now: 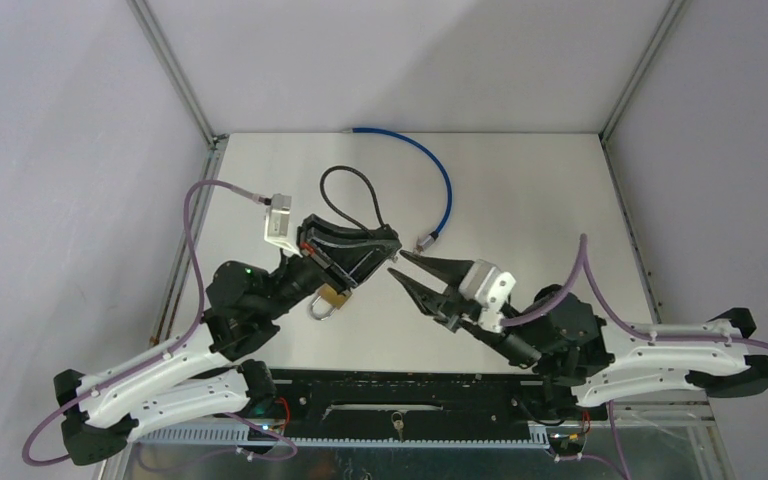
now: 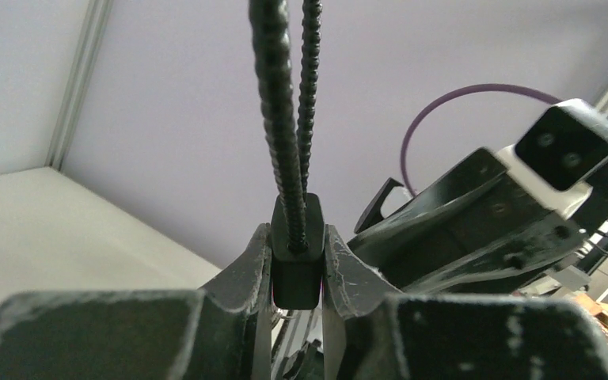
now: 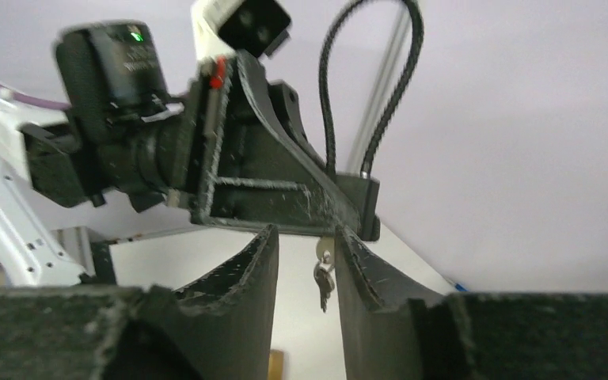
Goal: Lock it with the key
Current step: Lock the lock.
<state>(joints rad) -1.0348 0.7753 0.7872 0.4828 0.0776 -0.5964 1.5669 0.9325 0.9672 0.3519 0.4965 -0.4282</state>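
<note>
My left gripper is shut on the black body of a cable lock, holding it above the table. The lock's black ribbed cable rises straight from the body and makes a loop behind the gripper. In the right wrist view a silver key sticks out of the lock body. My right gripper is open right at the key, which hangs close to the right finger with a gap around it.
A brass padlock with a silver shackle lies on the table under my left gripper. A blue cable curves across the back of the table. Metal frame posts stand at the rear corners.
</note>
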